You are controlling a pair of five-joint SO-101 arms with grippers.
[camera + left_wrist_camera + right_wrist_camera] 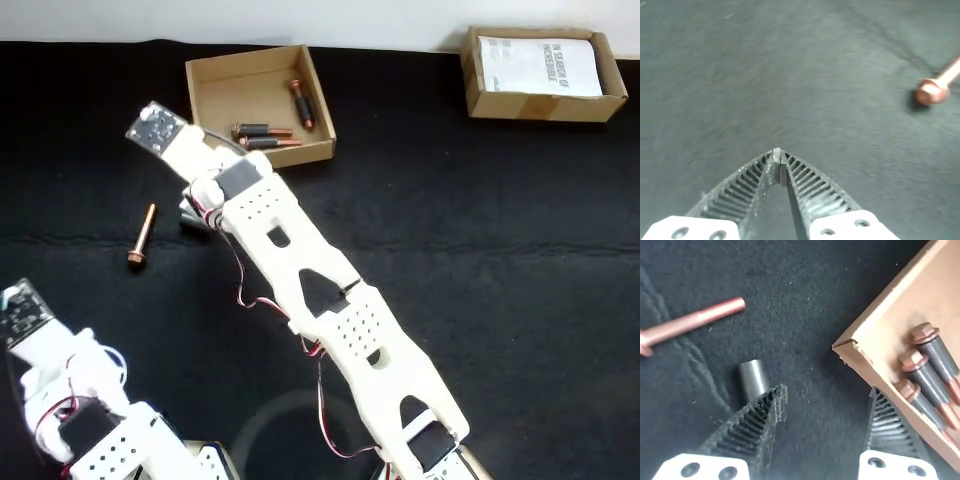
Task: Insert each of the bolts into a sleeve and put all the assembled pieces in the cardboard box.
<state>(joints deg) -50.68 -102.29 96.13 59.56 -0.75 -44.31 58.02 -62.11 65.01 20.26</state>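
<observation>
Lower left of the high view: left jaws closed tight on nothing, parked over bare tabletop [740, 75], with the loose bolt [141, 236] lying off at mid-left. Farther up: right jaws spread wide, the bare sleeve [752, 377] just beside one finger [762, 412], not between the two. Shift sideways to centre the sleeve in the gap before closing. Grip across its middle, leaving an open end free for the bolt's thread. Beyond, upper middle: cardboard box [225, 95] with three assembled pieces [262, 131] already inside. Keep clear of its near corner.
</observation>
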